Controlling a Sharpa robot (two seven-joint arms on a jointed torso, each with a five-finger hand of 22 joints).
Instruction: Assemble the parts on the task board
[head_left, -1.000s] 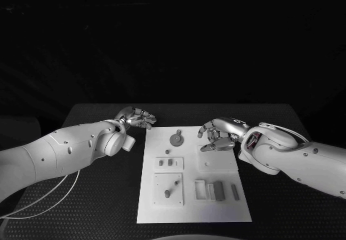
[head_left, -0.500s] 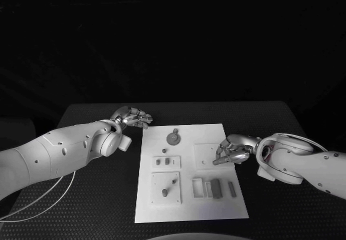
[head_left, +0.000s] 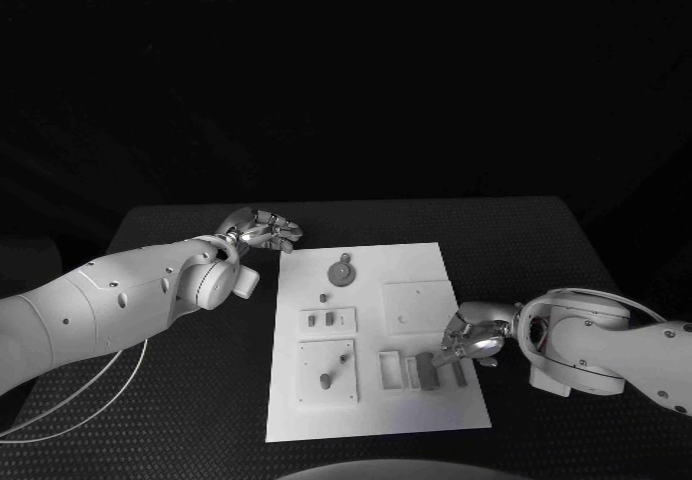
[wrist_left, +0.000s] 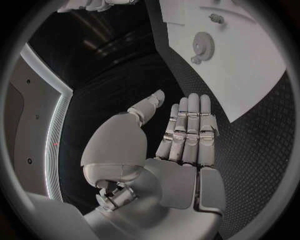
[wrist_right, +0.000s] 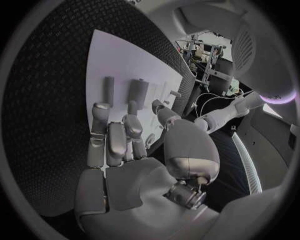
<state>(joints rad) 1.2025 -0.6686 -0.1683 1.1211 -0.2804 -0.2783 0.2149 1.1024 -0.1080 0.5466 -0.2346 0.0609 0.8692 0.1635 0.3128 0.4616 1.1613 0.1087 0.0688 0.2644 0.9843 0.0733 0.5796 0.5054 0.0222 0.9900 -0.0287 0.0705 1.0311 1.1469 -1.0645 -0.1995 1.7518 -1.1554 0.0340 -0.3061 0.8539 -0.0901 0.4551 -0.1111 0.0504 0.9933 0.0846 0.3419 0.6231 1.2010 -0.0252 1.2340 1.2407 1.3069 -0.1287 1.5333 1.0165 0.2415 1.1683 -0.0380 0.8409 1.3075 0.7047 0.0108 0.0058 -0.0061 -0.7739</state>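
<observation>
The white task board (head_left: 418, 262) lies in the middle of the table. On it are a round toothed part (head_left: 343, 270), two small parts (head_left: 330, 320) in a square plate, a peg (head_left: 329, 381), and bars lying flat near the front. My right hand (head_left: 473, 338) hovers at the board's right edge beside the bars, holding nothing. In the right wrist view its fingers (wrist_right: 115, 135) stretch over the board (wrist_right: 119, 55) toward two bars (wrist_right: 137, 92). My left hand (head_left: 261, 230) is off the board's far left corner, fingers straight and empty (wrist_left: 184, 135).
The black table (head_left: 173, 400) surrounds the board. A white cable (head_left: 87, 400) runs under my left arm. In the left wrist view the toothed part (wrist_left: 202, 41) sits on the board (wrist_left: 262, 70) beyond my fingertips.
My right hand has moved from the board's far middle toward me, to the right edge beside the bars. The left hand has stayed at the far left corner.
</observation>
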